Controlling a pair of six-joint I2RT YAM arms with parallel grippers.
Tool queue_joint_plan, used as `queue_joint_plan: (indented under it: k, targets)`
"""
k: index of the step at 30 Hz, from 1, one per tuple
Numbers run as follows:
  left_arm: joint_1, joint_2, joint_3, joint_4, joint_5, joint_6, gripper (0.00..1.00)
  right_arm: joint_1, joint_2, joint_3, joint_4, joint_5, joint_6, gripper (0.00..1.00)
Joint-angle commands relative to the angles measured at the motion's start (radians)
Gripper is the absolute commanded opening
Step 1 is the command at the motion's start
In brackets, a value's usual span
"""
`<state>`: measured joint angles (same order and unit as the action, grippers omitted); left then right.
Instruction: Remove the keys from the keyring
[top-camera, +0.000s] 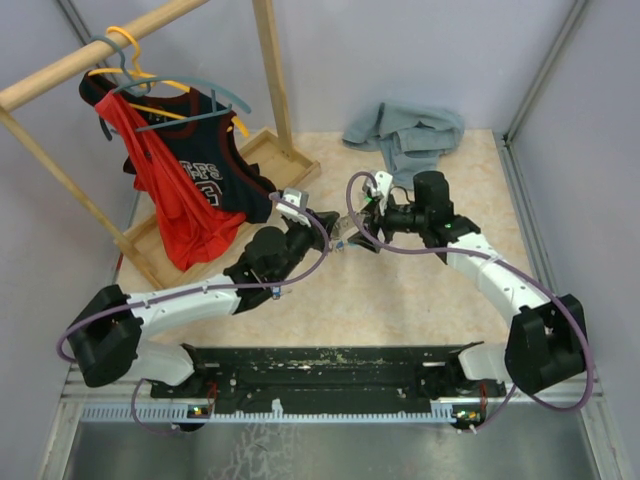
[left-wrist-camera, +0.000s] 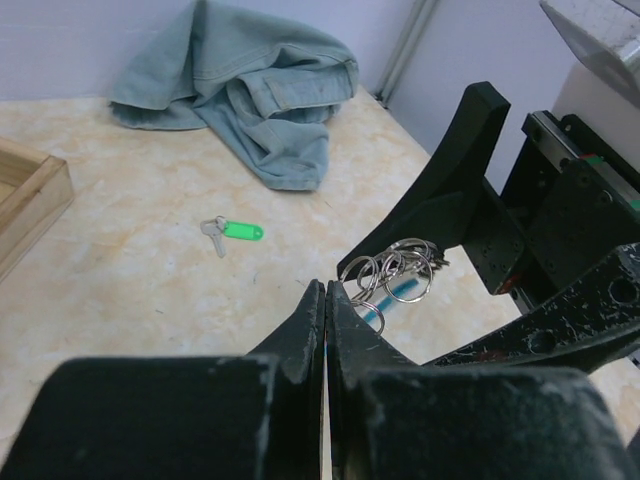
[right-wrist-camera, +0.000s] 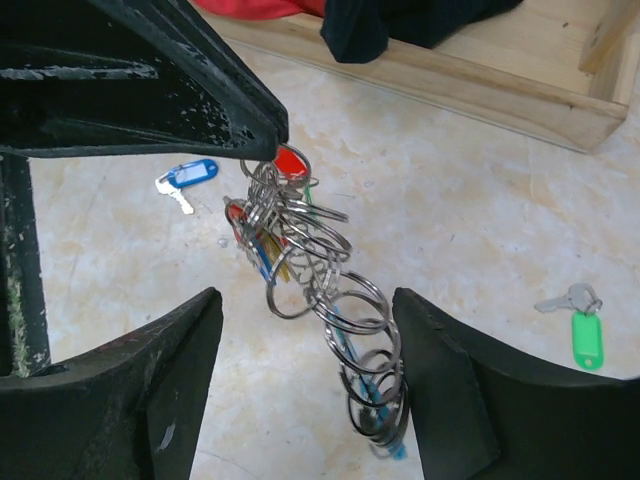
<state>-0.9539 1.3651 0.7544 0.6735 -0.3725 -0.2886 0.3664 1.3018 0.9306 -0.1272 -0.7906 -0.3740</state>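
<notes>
The keyring (right-wrist-camera: 300, 240) is a jangly chain of silvery rings with red, blue and yellow tags. It hangs above the table from the tip of my left gripper (right-wrist-camera: 268, 140), which is shut on its top end by the red tag. In the left wrist view the rings (left-wrist-camera: 392, 272) show just past my shut left gripper (left-wrist-camera: 327, 292). My right gripper (right-wrist-camera: 307, 297) is open, one finger on each side of the hanging rings, not touching them. Two loose keys lie on the table: one with a green tag (right-wrist-camera: 585, 335) (left-wrist-camera: 240, 231), one with a blue tag (right-wrist-camera: 190, 174). Both grippers meet at mid-table (top-camera: 345, 235).
A crumpled grey-green garment (top-camera: 405, 135) (left-wrist-camera: 260, 90) lies at the back. A wooden clothes rack (top-camera: 270, 70) with hangers and red and navy jerseys (top-camera: 180, 190) stands at the back left, and its wooden base tray (right-wrist-camera: 480, 75) is close behind the grippers.
</notes>
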Motion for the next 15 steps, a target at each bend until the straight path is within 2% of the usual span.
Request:
queue_joint_plan:
  k: [1, 4, 10, 15]
  targets:
    - [-0.008, -0.054, -0.023, 0.088, 0.113, 0.002, 0.0, -0.004, -0.042, 0.038, -0.018, -0.117, -0.087, 0.67]
    - [-0.008, -0.076, -0.051, 0.117, 0.167, 0.012, 0.0, -0.015, -0.05, 0.047, -0.045, -0.172, -0.113, 0.61]
    - [-0.006, -0.106, -0.088, 0.165, 0.25, 0.026, 0.0, -0.034, -0.059, 0.07, -0.128, -0.29, -0.202, 0.31]
    - [-0.005, -0.13, -0.133, 0.229, 0.309, 0.044, 0.0, -0.037, -0.058, 0.084, -0.194, -0.341, -0.269, 0.12]
